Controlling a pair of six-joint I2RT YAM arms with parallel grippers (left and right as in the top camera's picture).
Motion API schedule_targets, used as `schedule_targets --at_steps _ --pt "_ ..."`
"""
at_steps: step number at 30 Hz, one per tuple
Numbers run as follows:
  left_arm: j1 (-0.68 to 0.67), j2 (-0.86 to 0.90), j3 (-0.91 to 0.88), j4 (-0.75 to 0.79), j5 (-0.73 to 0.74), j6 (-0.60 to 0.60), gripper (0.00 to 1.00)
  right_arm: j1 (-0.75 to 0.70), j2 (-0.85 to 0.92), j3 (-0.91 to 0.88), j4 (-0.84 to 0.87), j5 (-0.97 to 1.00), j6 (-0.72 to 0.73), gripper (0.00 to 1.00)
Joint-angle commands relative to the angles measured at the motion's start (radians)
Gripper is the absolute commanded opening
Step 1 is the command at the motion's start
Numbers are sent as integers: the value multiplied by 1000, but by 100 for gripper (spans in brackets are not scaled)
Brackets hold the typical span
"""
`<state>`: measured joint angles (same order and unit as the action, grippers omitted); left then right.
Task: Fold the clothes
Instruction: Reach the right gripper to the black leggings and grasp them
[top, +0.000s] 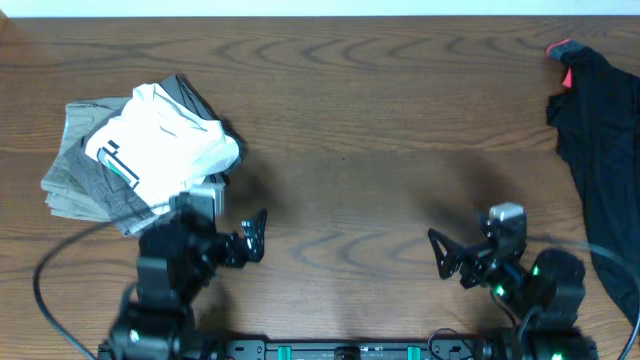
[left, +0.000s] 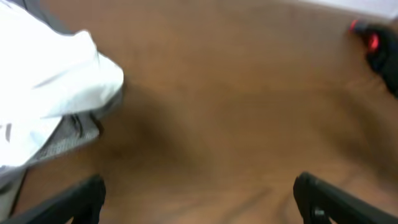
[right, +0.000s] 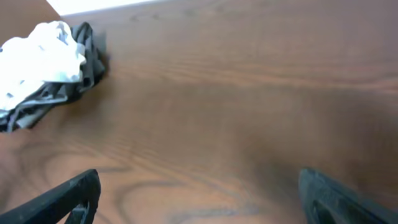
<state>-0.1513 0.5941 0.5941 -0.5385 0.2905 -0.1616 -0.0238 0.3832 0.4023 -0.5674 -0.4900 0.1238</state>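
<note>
The black trousers (top: 605, 150) lie spread at the table's right edge, with a coral-red trim showing at the top (top: 560, 50); a corner of them shows in the left wrist view (left: 380, 53). My left gripper (top: 255, 237) is open and empty at the front left, next to a pile of clothes. My right gripper (top: 445, 258) is open and empty at the front right, left of the trousers and apart from them. Both sets of fingers show only bare wood between them (left: 199, 199) (right: 199, 199).
A pile of folded clothes, a white garment (top: 165, 140) on grey ones (top: 85, 175), sits at the left; it also shows in the left wrist view (left: 50, 93) and the right wrist view (right: 46, 62). The brown wooden table (top: 380, 130) spans the view.
</note>
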Motion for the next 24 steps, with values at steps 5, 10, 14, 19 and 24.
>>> schedule_targets --at_steps 5,10,14,19,24 --pt "4 385 442 -282 16 0 98 10 473 420 -257 33 -71 99" --pt "4 534 619 -351 39 29 98 10 750 717 -430 -46 -99 99" --pt "4 581 657 -366 55 40 98 10 879 818 -468 32 -103 99" --pt "3 586 657 -392 129 116 98 -37 1007 960 -540 320 5 99" --pt "-4 587 657 -400 129 115 98 -186 1178 1151 -600 503 60 99"
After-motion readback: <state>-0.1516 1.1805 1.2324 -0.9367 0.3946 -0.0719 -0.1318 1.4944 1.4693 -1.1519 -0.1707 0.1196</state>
